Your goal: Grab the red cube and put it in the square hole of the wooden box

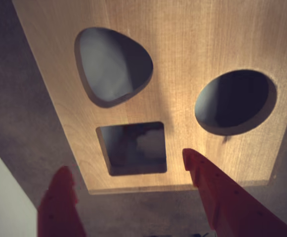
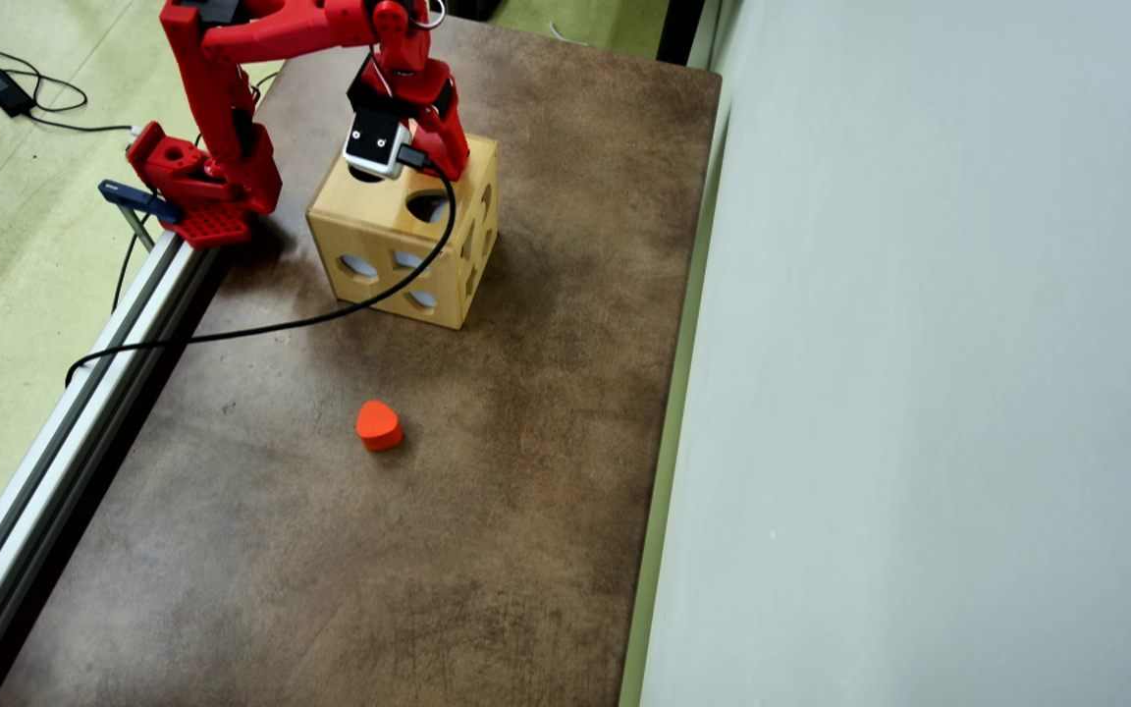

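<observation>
Where the wrist view looks down past the two red fingers (image 1: 59, 202) of the red two-finger gripper (image 1: 128, 163), the top face of the large pale wooden box (image 1: 183, 44) fills most of the picture, and the dark square hole (image 1: 132, 148) with straight sides lies between the fingertips, nearer the right-hand finger as that view shows it, just above the face's near edge. The fingers stand spread apart with nothing between them, so the gripper is released and empty. On the same face sit a rounded teardrop-like hole (image 1: 113, 64) above the square one and a round hole (image 1: 234, 101) to the right. A small deep-red cube does not show in either picture; something pale shows dimly inside the square hole, but I cannot tell what it is. In the overhead view the red arm (image 2: 232, 59) reaches from its base at the table's left rail over the wooden box (image 2: 379, 245), its gripper (image 2: 433, 157) hanging above the box's top face with a white camera module (image 2: 374, 147) on the wrist and a black cable (image 2: 261, 324) trailing across the brown mottled table (image 2: 487, 550). An orange rounded heart-like block (image 2: 378, 425) lies on the table well apart from the box, toward the bottom of that view.
</observation>
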{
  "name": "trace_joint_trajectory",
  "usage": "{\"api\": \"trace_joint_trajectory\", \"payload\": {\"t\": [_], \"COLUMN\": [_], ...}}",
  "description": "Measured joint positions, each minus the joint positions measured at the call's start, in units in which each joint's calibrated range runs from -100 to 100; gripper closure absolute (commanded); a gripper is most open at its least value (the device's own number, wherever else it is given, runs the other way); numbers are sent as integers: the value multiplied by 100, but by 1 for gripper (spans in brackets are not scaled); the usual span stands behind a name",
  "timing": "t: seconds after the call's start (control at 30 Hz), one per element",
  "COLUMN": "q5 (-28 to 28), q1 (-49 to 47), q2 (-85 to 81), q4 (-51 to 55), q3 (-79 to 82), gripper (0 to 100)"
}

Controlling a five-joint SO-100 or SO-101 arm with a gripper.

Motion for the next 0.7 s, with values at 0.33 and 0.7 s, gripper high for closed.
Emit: {"api": "trace_joint_trajectory", "payload": {"t": [0.33, 0.7], "q5": [0, 0], "q1": [0, 14], "q2": [-737, -4169], "q4": [0, 0], "q3": [9, 9], "gripper": [63, 63]}}
